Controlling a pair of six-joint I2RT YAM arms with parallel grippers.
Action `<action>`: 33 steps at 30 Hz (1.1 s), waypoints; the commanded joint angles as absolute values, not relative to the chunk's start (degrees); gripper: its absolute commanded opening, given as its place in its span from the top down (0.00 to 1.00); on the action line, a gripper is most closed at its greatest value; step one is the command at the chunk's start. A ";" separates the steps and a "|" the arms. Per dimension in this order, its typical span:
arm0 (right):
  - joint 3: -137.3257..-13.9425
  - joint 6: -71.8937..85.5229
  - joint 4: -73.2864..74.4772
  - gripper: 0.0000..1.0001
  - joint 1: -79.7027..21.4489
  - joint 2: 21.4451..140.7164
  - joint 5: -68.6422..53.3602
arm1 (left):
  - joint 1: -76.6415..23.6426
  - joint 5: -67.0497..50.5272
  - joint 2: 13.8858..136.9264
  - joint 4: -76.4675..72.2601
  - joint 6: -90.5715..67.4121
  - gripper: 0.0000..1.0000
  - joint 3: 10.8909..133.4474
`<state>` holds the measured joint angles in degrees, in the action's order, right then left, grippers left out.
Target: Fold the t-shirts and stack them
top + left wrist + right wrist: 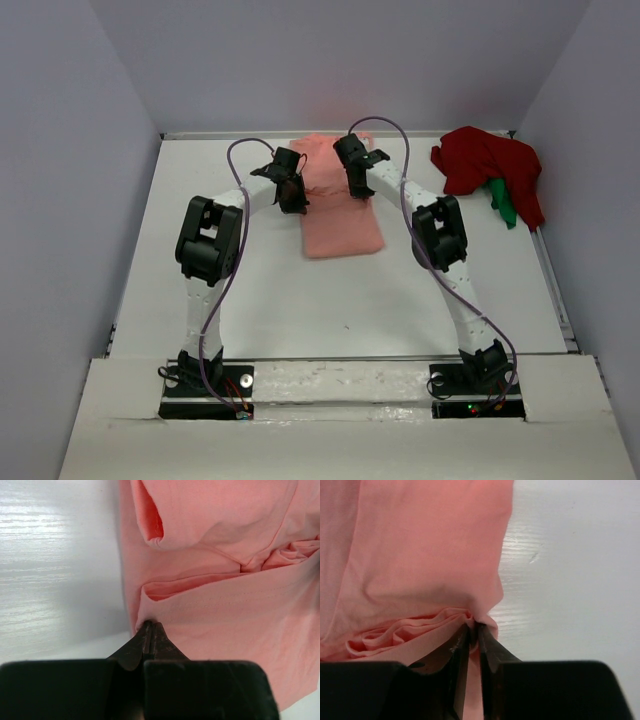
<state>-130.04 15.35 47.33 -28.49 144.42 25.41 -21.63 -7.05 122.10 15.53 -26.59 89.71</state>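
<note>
**Both grippers pinch the salmon-pink t-shirt for a fold**

The left gripper (150, 629) is shut tight on the left edge of the salmon-pink t-shirt (342, 228), its tips meeting on a small peak of cloth just below a sleeve fold. The shirt lies as a long, narrow strip on the white table (350, 310), running away from the arm bases, and both grippers sit over its far half. On the shirt's right edge, the right gripper (474, 630) has its jaws nearly together, with a thin slit between them and bunched cloth caught in it. The grip looks looser than the left one.

Well to the right of the pink shirt lies the dark red t-shirt (485, 160), crumpled. A bright green t-shirt (503, 203) peeks out from under its near side. Neither is folded.

The step in hand seems to be a cross fold of the pink shirt, near end over toward far end. To do it well:

- The two edges should rise together and level, so the cloth between them is taut and does not sag.
- The right pinch looks worth firming up first, since a slip there would skew the fold.
- Carry low and lay the cloth down flat, with its edges matching those beneath.
- Open the jaws only once the cloth rests on the layer below.
</note>
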 commanded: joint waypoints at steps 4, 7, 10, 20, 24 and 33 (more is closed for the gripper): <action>-120.33 15.83 45.36 0.58 -26.98 140.37 31.55 | -22.06 -2.30 118.05 15.29 -25.93 1.00 88.95; -121.38 14.42 46.14 0.51 -26.98 138.26 33.49 | -23.02 4.90 114.36 17.30 -26.45 1.00 89.64; -122.52 14.85 48.33 0.46 -26.98 134.92 34.37 | -23.29 11.85 110.93 20.55 -27.77 0.99 90.26; -91.27 17.58 40.09 0.38 -28.56 109.80 25.77 | -26.45 11.54 97.13 20.93 -30.76 0.90 74.20; -76.59 18.63 34.65 0.37 -28.56 99.97 16.38 | -26.63 0.46 90.36 12.15 -32.78 0.89 62.08; -54.76 19.34 18.37 0.36 -26.90 90.71 -9.31 | -26.19 -23.02 85.78 -6.42 -33.05 0.75 48.25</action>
